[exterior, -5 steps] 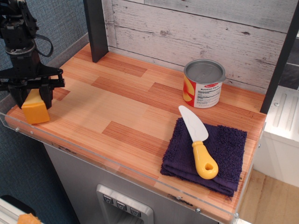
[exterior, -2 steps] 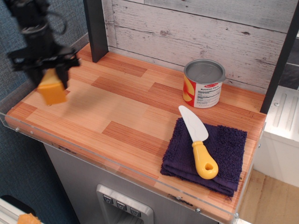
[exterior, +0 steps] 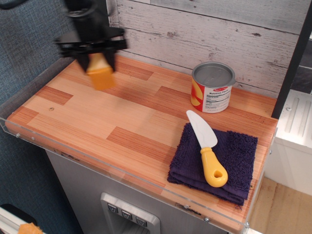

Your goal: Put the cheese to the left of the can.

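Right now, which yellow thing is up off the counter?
The cheese, held in the gripper. The yellow-handled knife lies on the purple cloth.

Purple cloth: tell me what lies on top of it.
On the purple cloth lies a white knife with a yellow handle, its blade tip reaching past the cloth's edge toward the can. Nothing else rests on it. What the knife and cloth cover is hidden.

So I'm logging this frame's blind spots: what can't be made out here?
- Gripper: motion-blurred, so its fingers' hold on the cheese is smeared; the arm above is cut off by the top edge.
- Can: label print too small to read; its back is hidden.
- Knife: covers part of the purple cloth.
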You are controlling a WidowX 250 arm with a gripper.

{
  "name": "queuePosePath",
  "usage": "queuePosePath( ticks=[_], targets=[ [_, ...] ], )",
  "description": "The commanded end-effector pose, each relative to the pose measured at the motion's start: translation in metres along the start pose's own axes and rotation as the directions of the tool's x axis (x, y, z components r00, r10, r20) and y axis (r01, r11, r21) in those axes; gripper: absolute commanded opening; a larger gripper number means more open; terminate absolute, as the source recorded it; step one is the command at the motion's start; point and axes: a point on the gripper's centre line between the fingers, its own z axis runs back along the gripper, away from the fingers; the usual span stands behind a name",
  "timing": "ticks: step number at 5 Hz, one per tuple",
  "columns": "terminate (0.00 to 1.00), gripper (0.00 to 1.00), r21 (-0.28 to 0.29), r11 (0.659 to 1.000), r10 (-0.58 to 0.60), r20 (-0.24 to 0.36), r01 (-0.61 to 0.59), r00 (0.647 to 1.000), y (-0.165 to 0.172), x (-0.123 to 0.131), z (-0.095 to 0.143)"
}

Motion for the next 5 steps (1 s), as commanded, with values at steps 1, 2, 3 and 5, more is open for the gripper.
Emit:
queuePosePath(
  ticks=[1, 2, 3, 5],
  targets=[
    [0.00, 0.00, -0.066, 0.997, -0.029, 0.020, 0.031, 0.999, -0.043, 0.021, -0.005],
    [0.00, 0.00, -0.052, 0.994, -0.099, 0.013, 0.099, 0.995, -0.061, 0.031, -0.022],
    [0.00, 0.00, -0.079, 0.988, -0.137, 0.004, 0.136, 0.991, -0.070, 0.038, -0.028],
    [0.00, 1.00, -0.029, 0.985, -0.173, -0.026, 0.172, 0.985, -0.071, 0.044, -0.034]
  ],
)
